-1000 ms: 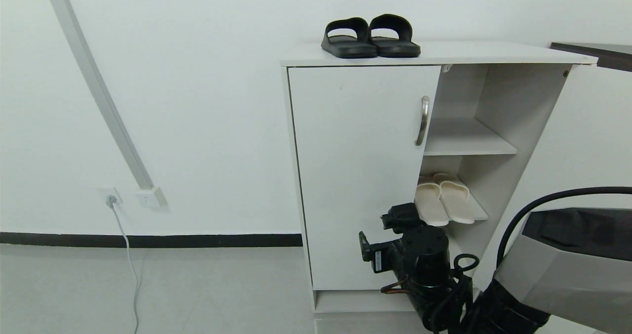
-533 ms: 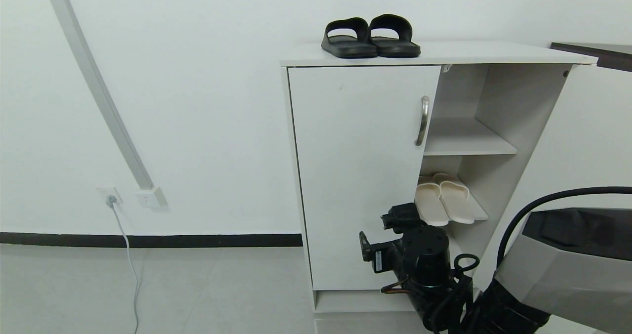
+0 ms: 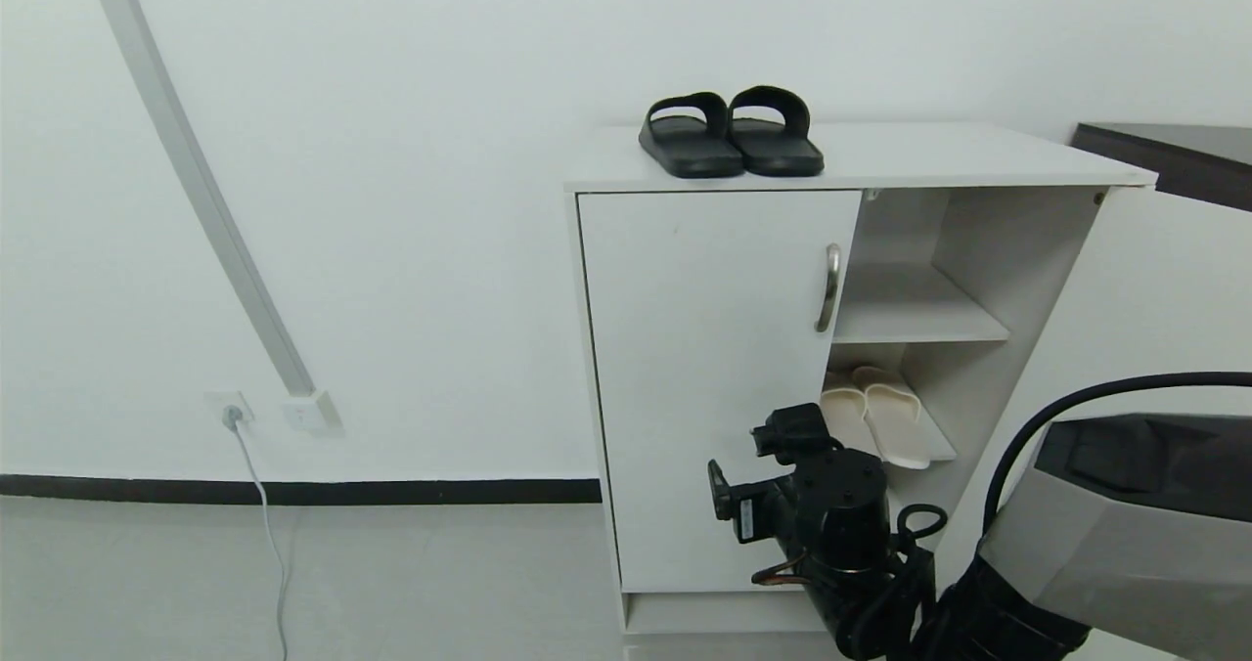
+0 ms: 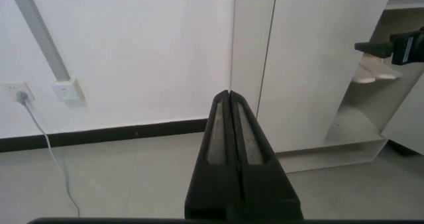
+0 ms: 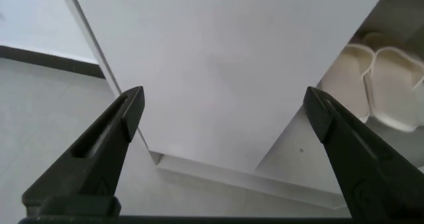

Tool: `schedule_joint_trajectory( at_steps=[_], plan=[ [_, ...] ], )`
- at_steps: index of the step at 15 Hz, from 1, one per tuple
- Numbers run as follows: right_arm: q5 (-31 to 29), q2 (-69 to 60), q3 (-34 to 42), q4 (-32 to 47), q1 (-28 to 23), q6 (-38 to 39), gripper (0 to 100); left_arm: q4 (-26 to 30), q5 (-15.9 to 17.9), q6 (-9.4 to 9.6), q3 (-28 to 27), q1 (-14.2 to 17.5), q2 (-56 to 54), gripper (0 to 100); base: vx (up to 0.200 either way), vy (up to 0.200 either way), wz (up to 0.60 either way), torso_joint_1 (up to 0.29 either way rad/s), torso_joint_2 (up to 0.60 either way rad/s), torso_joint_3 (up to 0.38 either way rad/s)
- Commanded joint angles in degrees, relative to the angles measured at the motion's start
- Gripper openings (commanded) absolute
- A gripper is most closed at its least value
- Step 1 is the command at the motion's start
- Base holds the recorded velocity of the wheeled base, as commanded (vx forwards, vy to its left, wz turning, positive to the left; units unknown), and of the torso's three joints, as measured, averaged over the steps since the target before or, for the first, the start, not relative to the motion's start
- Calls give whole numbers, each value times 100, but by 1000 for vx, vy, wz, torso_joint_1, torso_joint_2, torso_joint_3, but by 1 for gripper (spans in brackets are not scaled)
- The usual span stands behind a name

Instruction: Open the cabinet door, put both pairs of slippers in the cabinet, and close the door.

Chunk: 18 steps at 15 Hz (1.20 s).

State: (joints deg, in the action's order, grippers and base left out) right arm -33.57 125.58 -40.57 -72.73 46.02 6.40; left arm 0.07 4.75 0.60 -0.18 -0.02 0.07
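Since the earlier frames the head camera has shifted, so the wall, the floor and the cabinet (image 3: 929, 153) all sit lower in the picture, while both pairs of slippers keep their places on and in the cabinet. At far left a grey conduit (image 3: 196, 182) slants down the white wall to a socket (image 3: 231, 412), and a cable (image 3: 269, 534) hangs from it to the floor. The left fingers (image 4: 218, 131) are pressed together with nothing between them, held low above the floor and pointing toward the cabinet's left side. The cabinet's left door (image 3: 704, 377) is closed, its metal handle (image 3: 829, 287) upright at the door's right edge. The black slippers (image 3: 731, 135) stand side by side on the cabinet top, above that door. To the right the compartment is open: an upper shelf (image 3: 910, 319) is bare, and the beige slippers (image 3: 880, 415) lie side by side on the shelf below it. The right fingers (image 5: 106, 138) are spread wide and hold nothing, low in front of the closed door's lower right corner, just beside the beige slippers. The right door (image 3: 1154, 299) stands swung open at far right
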Motion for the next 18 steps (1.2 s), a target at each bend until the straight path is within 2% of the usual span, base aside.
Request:
schedule_joint_trajectory(
  at_steps=[1,10,18],
  plan=[
    [0,28,5,4,-5,2,100,1,-1,2,1,2,1,0,0,0,0,105,-452,-359],
    [0,81,-4,-13,-76,-69,100,1,-1,2,1,2,1,0,0,0,0,141,-468,-331],
    [0,90,-4,-22,-93,-69,100,1,-1,2,1,2,1,0,0,0,0,204,-515,-315]
  ],
)
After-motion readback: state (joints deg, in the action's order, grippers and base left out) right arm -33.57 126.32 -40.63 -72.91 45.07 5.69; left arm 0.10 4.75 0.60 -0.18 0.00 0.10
